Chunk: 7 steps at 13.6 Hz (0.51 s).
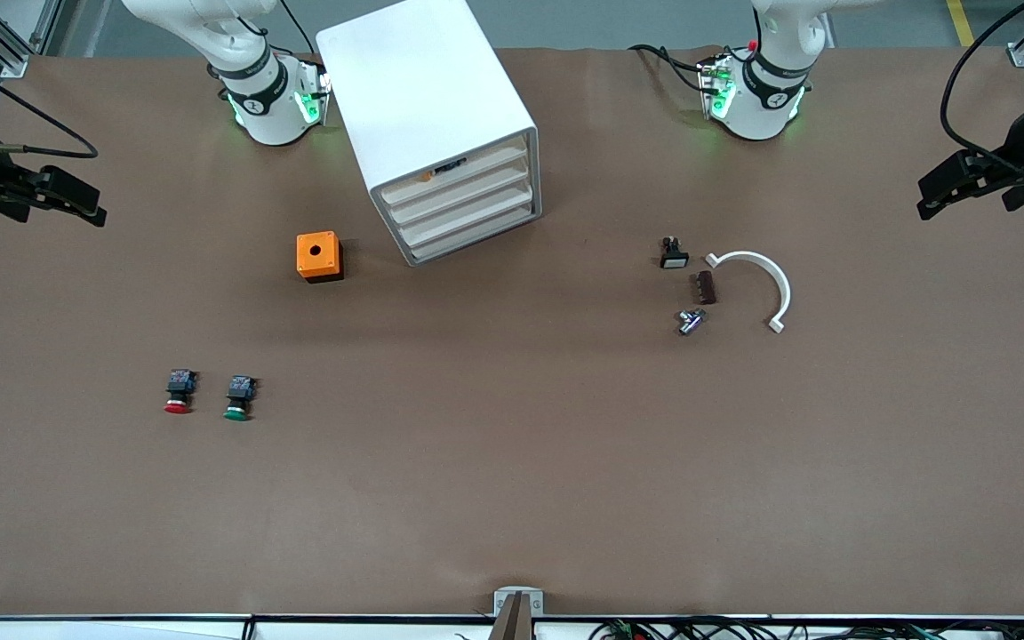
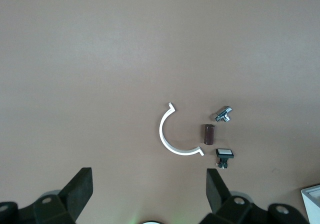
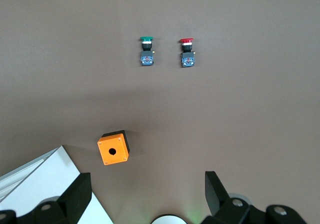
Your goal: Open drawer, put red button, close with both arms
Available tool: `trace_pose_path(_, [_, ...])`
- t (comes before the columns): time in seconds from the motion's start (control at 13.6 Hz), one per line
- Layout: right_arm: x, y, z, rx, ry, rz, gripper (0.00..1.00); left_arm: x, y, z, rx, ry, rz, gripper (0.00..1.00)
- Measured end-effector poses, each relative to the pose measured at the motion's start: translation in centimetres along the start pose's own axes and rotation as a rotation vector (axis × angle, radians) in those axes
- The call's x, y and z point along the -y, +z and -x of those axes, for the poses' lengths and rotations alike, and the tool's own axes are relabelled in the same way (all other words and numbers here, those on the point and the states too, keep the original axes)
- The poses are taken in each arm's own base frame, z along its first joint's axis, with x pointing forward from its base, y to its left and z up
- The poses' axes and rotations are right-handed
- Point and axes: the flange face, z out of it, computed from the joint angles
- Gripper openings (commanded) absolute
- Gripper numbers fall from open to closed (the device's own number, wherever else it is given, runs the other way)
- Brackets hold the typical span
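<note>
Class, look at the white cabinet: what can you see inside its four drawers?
Nothing of their contents. All four drawers of the white cabinet, including the second-from-top drawer, are shut, so only their fronts show; the insides are covered.

The cabinet [image 2: 312, 198] is cut off at the frame edge in the left wrist view, with only a corner seen. The small orange mark on the topmost drawer [image 1: 450, 174] is too small to be identified. Both arms are cropped by the front view's edges.

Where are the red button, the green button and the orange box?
red button [image 1: 178, 392]: front view, on its black-and-blue body, just above the red cap.
green button [image 1: 238, 396]: front view, on its body above the green cap.
orange box [image 1: 317, 253]: front view, on its top face beside the hole.
</note>
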Motion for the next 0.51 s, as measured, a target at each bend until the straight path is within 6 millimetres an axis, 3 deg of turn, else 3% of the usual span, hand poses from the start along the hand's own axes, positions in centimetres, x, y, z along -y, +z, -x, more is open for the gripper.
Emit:
trace_pose_path(0.29, [0.0,0.0,0.0,-0.001,0.0,0.004,1.0,-0.7,4.4,-3.6,0.075,-0.015,0.015,1.0])
trace_pose_path(0.51, [0.0,0.0,0.0,-0.001,-0.001,0.005,1.0,-2.6,8.8,-6.5,0.17,-0.188,0.1,1.0])
